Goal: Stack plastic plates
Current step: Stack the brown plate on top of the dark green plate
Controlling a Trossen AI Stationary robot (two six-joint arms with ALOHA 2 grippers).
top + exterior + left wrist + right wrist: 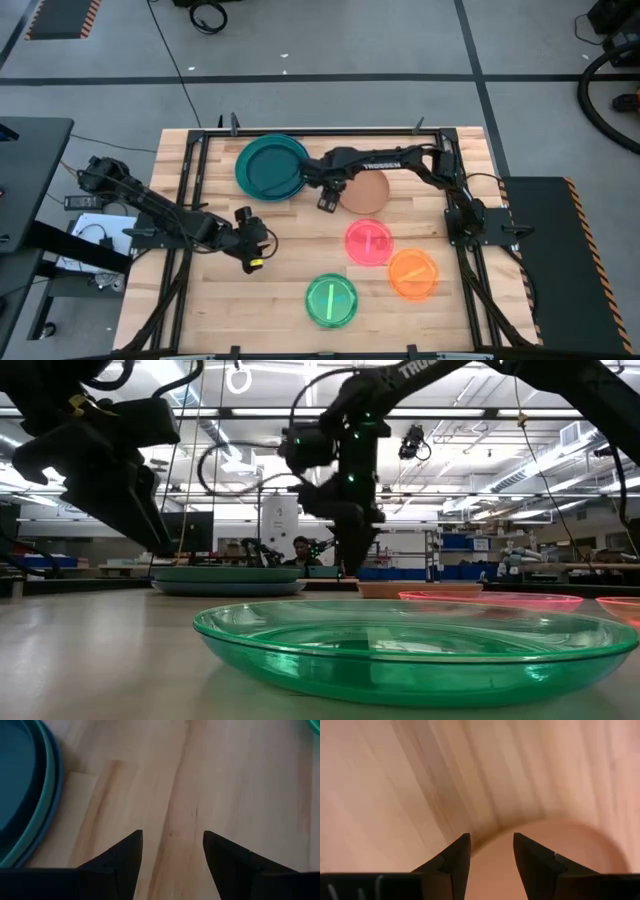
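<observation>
Across the middle of the overhead frame lies a pale wooden table (210, 310) edged by a dark metal frame, with grey floor around it. Cables and a small white box sit off the table at the left edge. A person shows far off in the room behind the table in the level view.

At upper centre, a stack of large plates (271, 167) rests on the wood: dark teal on top, with teal and blue rims showing under it in the left wrist view (30, 795). Just right of the stack lies a tan plate (368, 192), opaque and smaller. Below it, toward the lower right, sit three small see-through plates, each apart from the others: pink (369, 242), orange (413, 274), and green (331, 301), lowest. In the level view the green plate (420, 650) fills the foreground and partly hides the pink and orange ones behind it.

The right gripper (328, 200) hangs between the stack and the tan plate, at the tan plate's left rim. Its fingers are parted a little and hold nothing; its wrist view shows the tan rim (560, 845) just beyond the tips.

The left gripper (256, 262) hovers over bare wood at centre left, below the stack, fingers spread and empty.
</observation>
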